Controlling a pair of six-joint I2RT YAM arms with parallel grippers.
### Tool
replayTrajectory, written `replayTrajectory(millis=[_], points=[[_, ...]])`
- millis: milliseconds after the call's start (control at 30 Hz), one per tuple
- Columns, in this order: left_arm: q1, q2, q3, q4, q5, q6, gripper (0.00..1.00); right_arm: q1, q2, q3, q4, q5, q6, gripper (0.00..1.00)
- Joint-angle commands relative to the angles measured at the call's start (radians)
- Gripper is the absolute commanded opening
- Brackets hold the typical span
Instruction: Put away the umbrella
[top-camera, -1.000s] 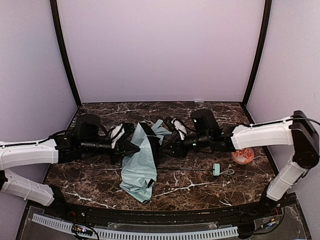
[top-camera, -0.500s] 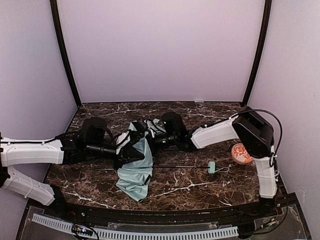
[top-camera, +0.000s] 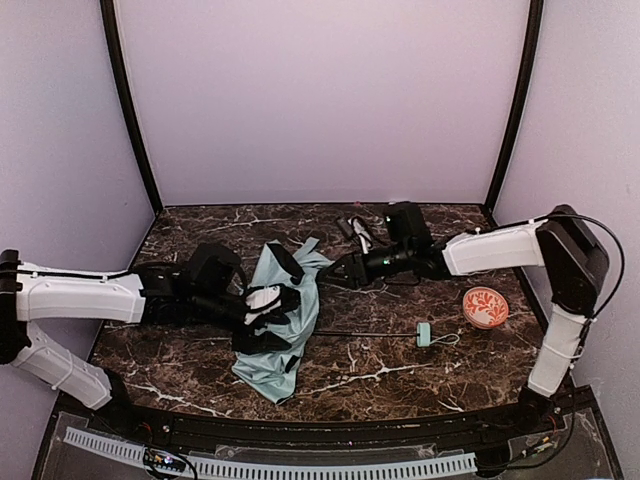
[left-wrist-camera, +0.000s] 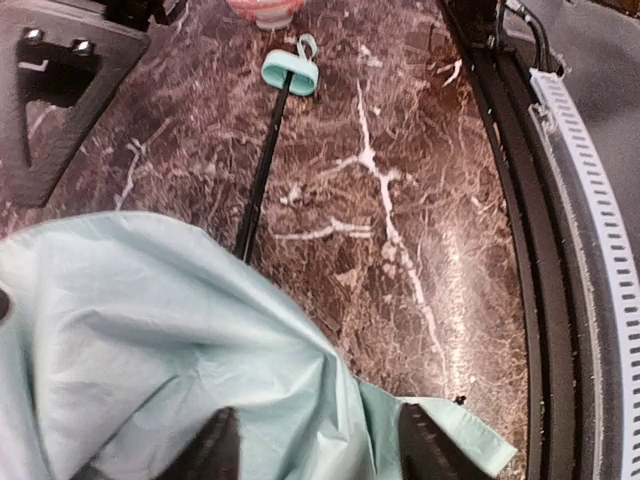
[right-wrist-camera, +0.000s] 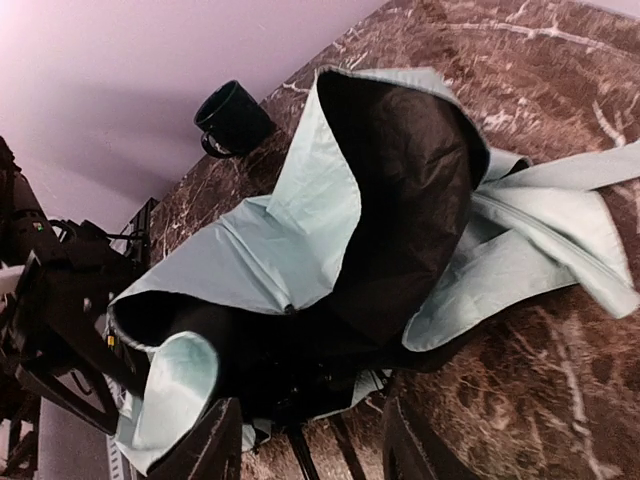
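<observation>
The umbrella (top-camera: 268, 350) lies half-collapsed on the marble table, pale mint outside with black lining showing. Its thin black shaft (top-camera: 365, 334) runs right to the small mint handle (top-camera: 424, 336). My left gripper (top-camera: 282, 308) rests low over the fabric; in the left wrist view its jaws (left-wrist-camera: 318, 448) stand apart, open, with mint fabric (left-wrist-camera: 150, 330) lying under and between them. My right gripper (top-camera: 336, 273) hovers open just right of the canopy, holding nothing. In the right wrist view its open fingers (right-wrist-camera: 305, 445) face the umbrella's black inside (right-wrist-camera: 410, 200).
A round orange-red patterned bowl (top-camera: 485, 307) sits at the right side of the table. A dark mug-like shape (right-wrist-camera: 232, 118) shows beyond the umbrella by the wall. The table's black front rail (left-wrist-camera: 545, 300) runs close by.
My left gripper has opened and come down onto the fabric. My right gripper has drawn back to the right, off the canopy, which now lies lower and flatter.
</observation>
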Motion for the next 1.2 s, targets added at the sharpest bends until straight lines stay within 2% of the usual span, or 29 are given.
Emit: replayTrajectory(millis=[0, 100, 200, 233, 300, 367, 433, 567, 700, 800, 900, 933, 1000, 1033, 1067, 1100, 1133, 1167], points=[[-0.001, -0.189, 0.068, -0.16, 0.056, 0.047, 0.74, -0.04, -0.152, 0.019, -0.375, 0.03, -0.283, 0.52], [0.024, -0.304, 0.06, -0.183, 0.015, 0.021, 0.84, -0.071, -0.17, 0.127, -0.49, 0.106, -0.307, 0.57], [0.14, -0.349, 0.03, -0.046, -0.117, -0.17, 0.89, -0.068, -0.097, 0.302, -0.493, 0.185, -0.221, 0.6], [0.197, -0.329, 0.039, -0.023, -0.152, -0.229, 0.86, -0.066, -0.055, 0.367, -0.497, 0.209, -0.185, 0.58], [0.316, -0.222, 0.103, -0.033, -0.206, -0.312, 0.79, -0.062, 0.026, 0.478, -0.539, 0.31, -0.135, 0.54], [0.367, -0.109, 0.188, -0.051, -0.201, -0.351, 0.81, -0.063, 0.065, 0.52, -0.561, 0.373, -0.121, 0.55], [0.379, 0.009, 0.298, -0.068, -0.165, -0.363, 0.88, -0.065, 0.095, 0.53, -0.572, 0.404, -0.11, 0.59], [0.382, 0.202, 0.472, -0.119, -0.123, -0.394, 0.95, -0.066, 0.179, 0.569, -0.603, 0.393, -0.103, 0.63], [0.381, 0.325, 0.564, -0.206, -0.079, -0.384, 0.96, -0.066, 0.265, 0.574, -0.585, 0.339, -0.083, 0.66], [0.382, 0.382, 0.581, -0.248, -0.092, -0.358, 0.93, -0.067, 0.315, 0.58, -0.568, 0.33, -0.089, 0.66], [0.382, 0.427, 0.588, -0.257, -0.115, -0.333, 0.83, -0.075, 0.365, 0.608, -0.556, 0.31, -0.098, 0.67], [0.381, 0.441, 0.596, -0.263, -0.106, -0.327, 0.75, -0.078, 0.381, 0.618, -0.551, 0.304, -0.103, 0.67], [0.38, 0.457, 0.615, -0.279, -0.049, -0.321, 0.49, -0.079, 0.405, 0.627, -0.523, 0.28, -0.113, 0.65], [0.378, 0.456, 0.621, -0.284, -0.005, -0.319, 0.28, -0.079, 0.415, 0.624, -0.499, 0.262, -0.112, 0.62], [0.373, 0.448, 0.626, -0.285, 0.034, -0.315, 0.15, -0.079, 0.423, 0.618, -0.468, 0.236, -0.105, 0.57], [0.362, 0.434, 0.625, -0.276, 0.065, -0.306, 0.05, -0.078, 0.433, 0.612, -0.44, 0.206, -0.095, 0.46], [0.347, 0.414, 0.614, -0.259, 0.084, -0.282, 0.0, -0.079, 0.444, 0.608, -0.409, 0.18, -0.078, 0.32], [0.326, 0.393, 0.597, -0.234, 0.087, -0.258, 0.0, -0.078, 0.458, 0.61, -0.385, 0.155, -0.064, 0.22]])
